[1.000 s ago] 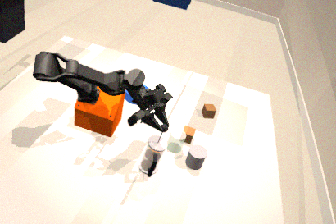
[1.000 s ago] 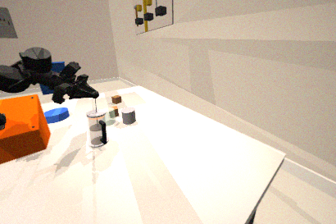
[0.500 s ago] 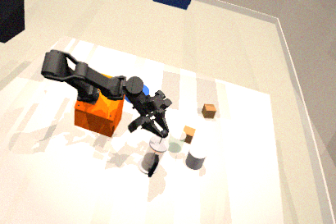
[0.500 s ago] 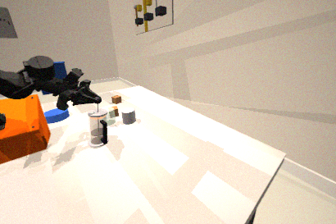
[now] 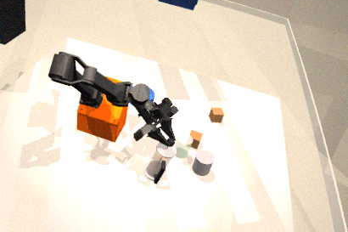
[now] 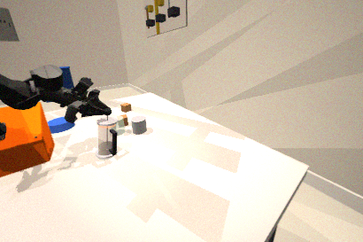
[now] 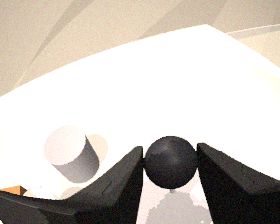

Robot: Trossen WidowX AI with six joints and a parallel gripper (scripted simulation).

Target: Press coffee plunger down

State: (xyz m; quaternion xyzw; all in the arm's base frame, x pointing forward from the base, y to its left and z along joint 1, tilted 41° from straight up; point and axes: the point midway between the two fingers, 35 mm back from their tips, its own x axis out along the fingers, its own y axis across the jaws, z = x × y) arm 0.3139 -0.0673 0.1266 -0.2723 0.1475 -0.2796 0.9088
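The glass coffee press (image 5: 154, 166) (image 6: 102, 139) stands tilted to the right on the white table, with its black handle (image 5: 159, 172) (image 6: 113, 143) toward the front right. My gripper (image 5: 171, 143) (image 6: 107, 112) (image 7: 170, 151) is shut on the round black plunger knob (image 7: 171, 167), one finger on each side of it. The fingertips are just above the lid (image 5: 166, 150) (image 6: 107, 121), with a short piece of rod showing between knob and lid in the exterior view. The plunger's disc inside the glass is hard to make out.
A grey cylinder (image 5: 203, 164) (image 6: 139, 125) (image 7: 76, 157) stands right of the press. Two brown cubes (image 5: 216, 116) (image 5: 195, 140) and a pale green see-through object (image 5: 182, 151) are nearby. An orange box (image 5: 98, 125) (image 6: 22, 146) and a blue disc (image 6: 61, 125) are at the left.
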